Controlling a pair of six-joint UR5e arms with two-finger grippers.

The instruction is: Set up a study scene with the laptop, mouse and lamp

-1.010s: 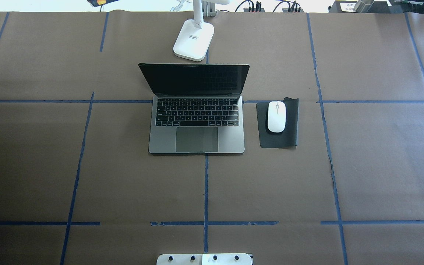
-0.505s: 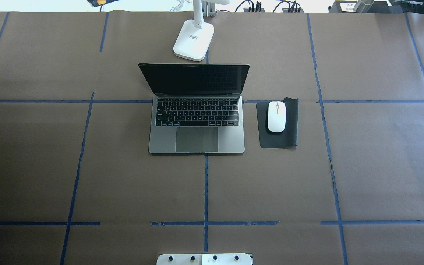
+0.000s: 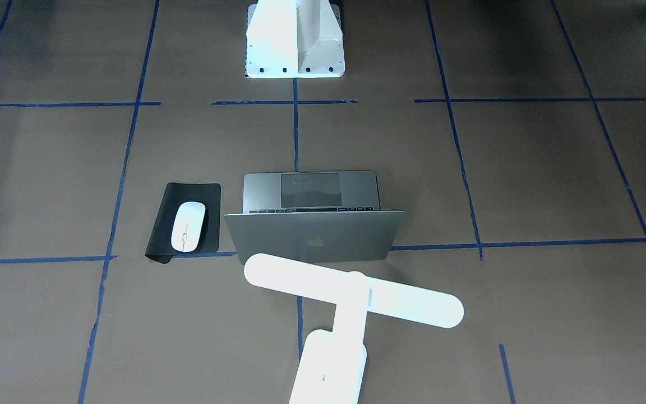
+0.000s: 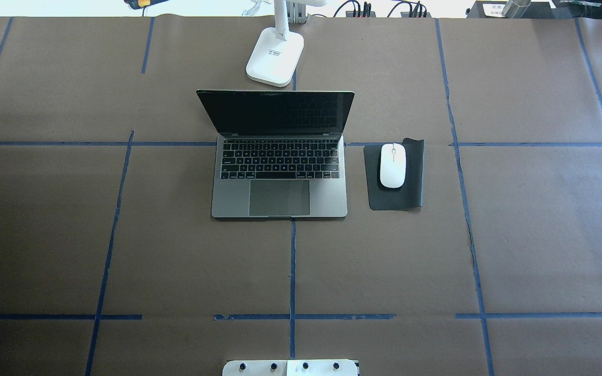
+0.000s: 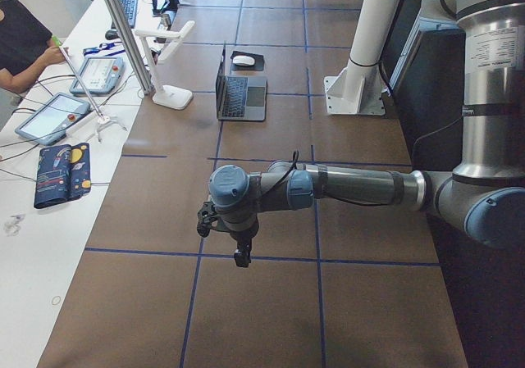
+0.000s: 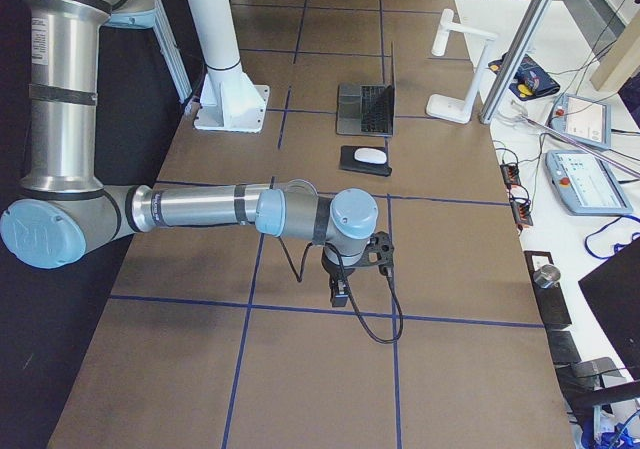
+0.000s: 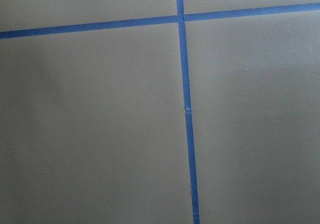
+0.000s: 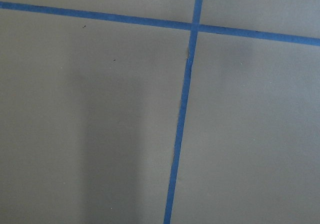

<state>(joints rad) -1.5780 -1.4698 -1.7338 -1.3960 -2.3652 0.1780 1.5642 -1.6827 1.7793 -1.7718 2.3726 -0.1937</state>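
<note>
Space-grey laptop (image 4: pixel 279 177) stands open, well apart from both grippers. The white mouse (image 4: pixel 393 165) lies on a black mouse pad (image 4: pixel 417 180) on the side toward the right gripper (image 6: pixel 341 293), and the white lamp (image 3: pixel 351 292) stands behind the lid. The left gripper (image 5: pixel 240 256) hangs over the brown-papered table (image 4: pixel 541 235). I cannot tell how wide either gripper is.

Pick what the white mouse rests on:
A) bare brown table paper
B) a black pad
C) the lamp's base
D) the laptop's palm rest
B: the mouse lies on the black pad, which sits on the table apart from the open laptop.
</note>
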